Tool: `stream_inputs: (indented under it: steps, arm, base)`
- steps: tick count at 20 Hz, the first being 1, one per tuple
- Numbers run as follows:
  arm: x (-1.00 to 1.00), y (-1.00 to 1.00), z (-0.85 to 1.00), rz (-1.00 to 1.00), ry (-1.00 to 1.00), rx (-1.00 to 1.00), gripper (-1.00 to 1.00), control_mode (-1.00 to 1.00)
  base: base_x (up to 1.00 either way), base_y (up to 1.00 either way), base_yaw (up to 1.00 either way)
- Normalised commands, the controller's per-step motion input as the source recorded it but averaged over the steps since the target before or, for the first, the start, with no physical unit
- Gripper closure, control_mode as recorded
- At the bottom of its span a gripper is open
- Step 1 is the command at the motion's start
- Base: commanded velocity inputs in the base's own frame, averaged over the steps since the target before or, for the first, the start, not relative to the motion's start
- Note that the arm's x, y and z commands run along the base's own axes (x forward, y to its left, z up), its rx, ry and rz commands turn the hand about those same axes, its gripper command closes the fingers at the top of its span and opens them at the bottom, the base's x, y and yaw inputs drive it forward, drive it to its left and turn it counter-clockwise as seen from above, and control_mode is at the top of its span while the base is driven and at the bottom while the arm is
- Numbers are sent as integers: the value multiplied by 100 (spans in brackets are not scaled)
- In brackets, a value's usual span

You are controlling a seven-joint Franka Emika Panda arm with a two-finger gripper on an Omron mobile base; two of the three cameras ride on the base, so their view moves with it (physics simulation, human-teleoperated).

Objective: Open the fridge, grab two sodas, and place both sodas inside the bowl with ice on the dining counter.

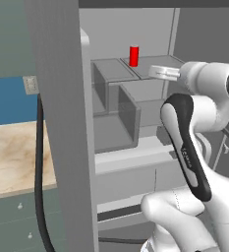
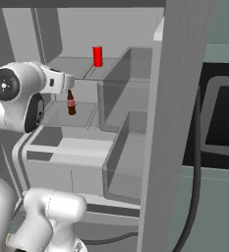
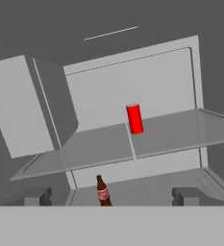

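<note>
From the left base view the fridge (image 1: 62,123) stands open, and a red can (image 1: 133,56) sits upright on an upper shelf (image 1: 150,66). The arm's white hand reaches in toward that shelf, below and to the right of the can.

From the right base view the same can is on the top shelf, with a brown bottle (image 2: 71,103) upright one shelf down, just beside the hand.

In the hand view the gripper (image 3: 111,196) has its jaws spread wide apart (nothing between them), the bottle low between the fingertips (image 3: 36,196) and the can higher up on the shelf.
</note>
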Motion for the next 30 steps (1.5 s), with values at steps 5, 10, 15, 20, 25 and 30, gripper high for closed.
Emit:
stream_inputs:
  steps: [5,10,15,20,25,30]
  arm:
    - [-5,0,-59,0,0,-12,-100,-100]
    - [-8,3,-77,0,-1,-16,-100,-100]
    - [1,33,-50,2,0,-14,-100,-100]
    - [33,36,-33,9,5,-12,-100,-100]
    - [48,33,-24,9,6,-5,-100,-100]
    - [60,32,-17,7,4,0,-100,-100]
  base:
    - [0,0,0]
    - [0,0,0]
    - [0,0,0]
    - [0,0,0]
    - [0,0,0]
    - [0,0,0]
